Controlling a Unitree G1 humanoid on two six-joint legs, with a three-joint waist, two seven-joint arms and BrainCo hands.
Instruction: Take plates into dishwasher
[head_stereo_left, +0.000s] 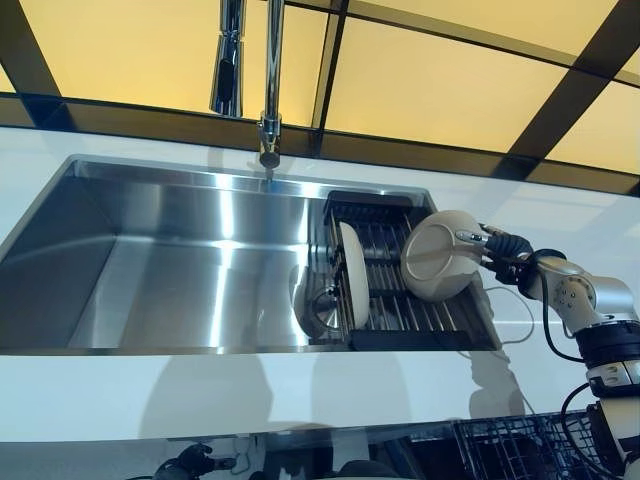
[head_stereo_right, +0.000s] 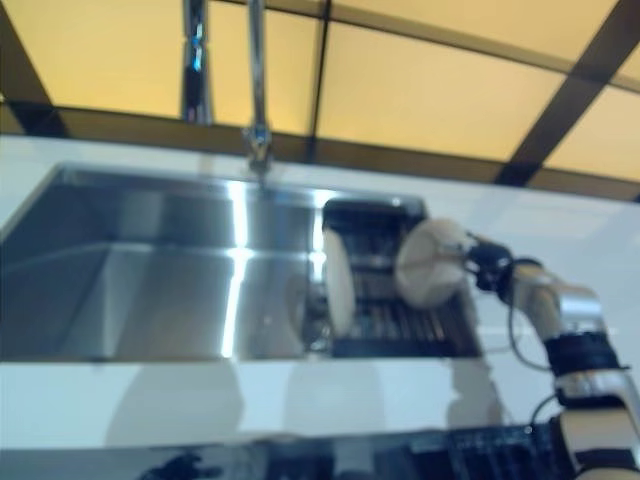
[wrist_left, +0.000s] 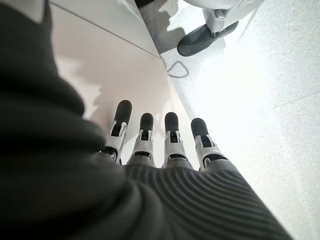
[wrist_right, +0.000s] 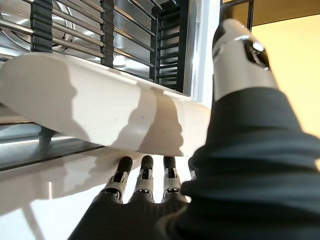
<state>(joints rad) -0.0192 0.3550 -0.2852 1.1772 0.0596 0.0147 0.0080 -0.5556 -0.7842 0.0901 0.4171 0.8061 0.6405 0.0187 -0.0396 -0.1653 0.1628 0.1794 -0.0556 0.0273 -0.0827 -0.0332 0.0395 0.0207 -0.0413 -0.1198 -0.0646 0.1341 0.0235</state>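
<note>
A round cream plate (head_stereo_left: 437, 256), smooth and matt with a shallow raised rim, stands in the right part of a black dish rack (head_stereo_left: 400, 310), with the open right hand at its edge. The plate is tilted up on edge, its underside turned toward the left. In the right wrist view its thick rounded rim (wrist_right: 100, 112) is seen between the thumb (wrist_right: 240, 55) on one face and the dark-tipped silver fingers (wrist_right: 145, 182) straight below the other, so the hand is open round the plate's right edge.

The rack is made of thin shiny metal rods set in a black ribbed frame, and it is seated in the right end of a rectangular sink (head_stereo_left: 160, 270) of brushed stainless steel with flat, sharply angled walls. A second cream plate (head_stereo_left: 352, 272) is stood upright on edge at the rack's left side, well apart from the first one. A rounded metal object (head_stereo_left: 318, 305) is seen just left of it, low in the sink; what it is cannot be told.

A tall chrome tap (head_stereo_left: 270, 80) with a slim cylindrical spout is mounted behind the sink. The sink is set in a smooth white bench (head_stereo_left: 120, 390). At the near right, below the bench edge, a dark wire dishwasher basket (head_stereo_left: 520, 445) is visible.

The left hand (wrist_left: 160, 140) is shown with straight, relaxed fingers, holding nothing, beside a white panel (wrist_left: 110, 70) over a pale speckled floor (wrist_left: 260, 100).
</note>
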